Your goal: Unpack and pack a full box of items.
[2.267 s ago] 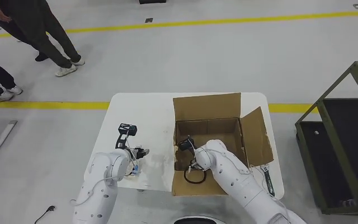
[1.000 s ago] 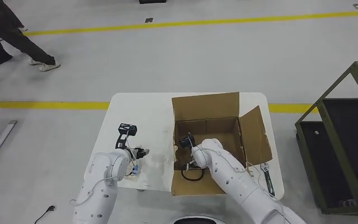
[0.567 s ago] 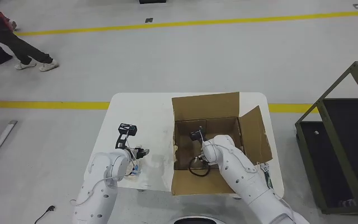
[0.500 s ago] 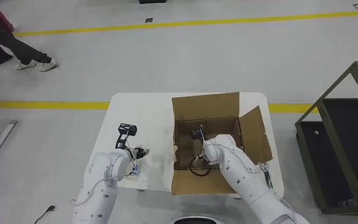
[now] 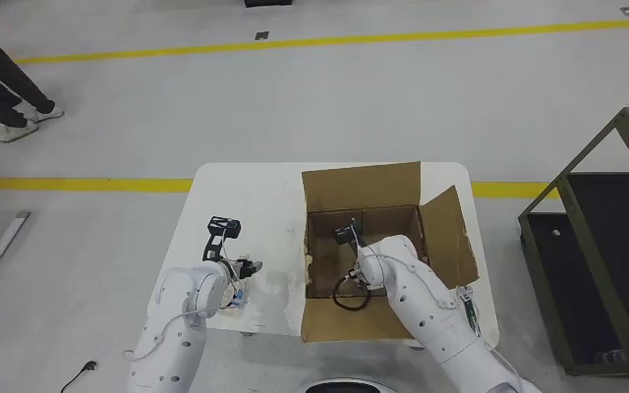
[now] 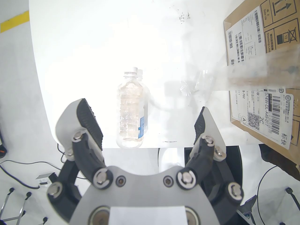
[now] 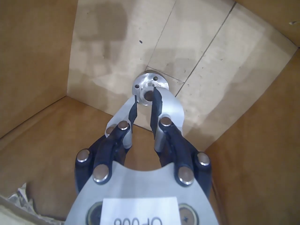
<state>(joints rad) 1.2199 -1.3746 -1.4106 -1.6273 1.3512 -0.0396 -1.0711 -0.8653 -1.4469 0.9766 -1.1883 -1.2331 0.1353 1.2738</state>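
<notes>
In the box (image 7: 35, 36), my right gripper (image 7: 144, 94) is open over a metal flange (image 7: 143, 82); my left gripper (image 6: 143, 107) gapes over a bottle (image 6: 129, 99).

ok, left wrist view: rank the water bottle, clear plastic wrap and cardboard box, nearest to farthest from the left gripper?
From the left gripper, open over the table edge:
1. water bottle: in line with the open jaws, at the table's edge.
2. clear plastic wrap: on the table, between bottle and box.
3. cardboard box: beyond the wrap, farthest.
</notes>
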